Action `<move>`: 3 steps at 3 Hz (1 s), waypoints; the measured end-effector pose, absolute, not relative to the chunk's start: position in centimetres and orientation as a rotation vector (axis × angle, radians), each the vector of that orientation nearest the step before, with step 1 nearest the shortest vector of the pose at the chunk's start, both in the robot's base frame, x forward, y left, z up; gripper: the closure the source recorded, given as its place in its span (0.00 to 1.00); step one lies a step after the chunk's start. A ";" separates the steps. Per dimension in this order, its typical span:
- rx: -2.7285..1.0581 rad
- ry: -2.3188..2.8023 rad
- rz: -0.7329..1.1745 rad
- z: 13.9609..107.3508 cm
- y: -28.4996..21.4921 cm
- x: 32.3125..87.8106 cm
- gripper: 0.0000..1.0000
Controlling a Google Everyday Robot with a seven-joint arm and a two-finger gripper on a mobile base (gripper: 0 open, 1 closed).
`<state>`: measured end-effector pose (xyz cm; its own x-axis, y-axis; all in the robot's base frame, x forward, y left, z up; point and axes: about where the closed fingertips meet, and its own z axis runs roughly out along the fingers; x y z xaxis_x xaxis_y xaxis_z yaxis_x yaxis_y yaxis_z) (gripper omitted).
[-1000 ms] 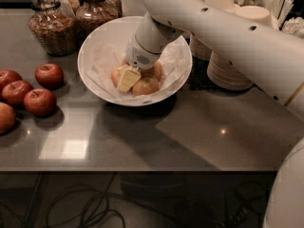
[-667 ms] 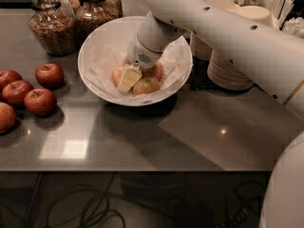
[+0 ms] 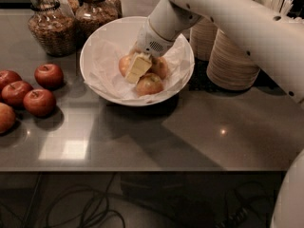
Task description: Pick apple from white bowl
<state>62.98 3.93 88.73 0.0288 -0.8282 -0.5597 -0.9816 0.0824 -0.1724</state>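
The white bowl (image 3: 95,51), wide, shallow and lined with crinkled white paper, stands at the back middle of the table. Three pale yellow-orange apples lie in it: one at the left (image 3: 124,63), one at the right (image 3: 161,67) and one in front (image 3: 149,84). My gripper (image 3: 137,69) reaches down into the bowl from the upper right. It sits in the middle of the three apples, over the gap between the left and right ones and just behind the front one. Its cream tip hides part of the left apple.
Several dark red apples (image 3: 39,102) lie on the table at the left. Glass jars (image 3: 51,25) stand behind the bowl at the back left. Stacks of beige paper bowls (image 3: 232,63) stand just right of the bowl, under my arm. The table's front edge runs along the bottom.
My gripper has shifted slightly up and to the right inside the bowl. The front apple now shows more fully. The bowl has shifted slightly to the right, and the red apples have not moved.
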 end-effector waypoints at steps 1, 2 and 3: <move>-1.740 1.727 0.388 95.6 0.7 62.6 1.00; -1.722 1.689 0.382 97.8 0.7 62.9 1.00; -1.722 1.689 0.382 97.8 0.7 62.9 1.00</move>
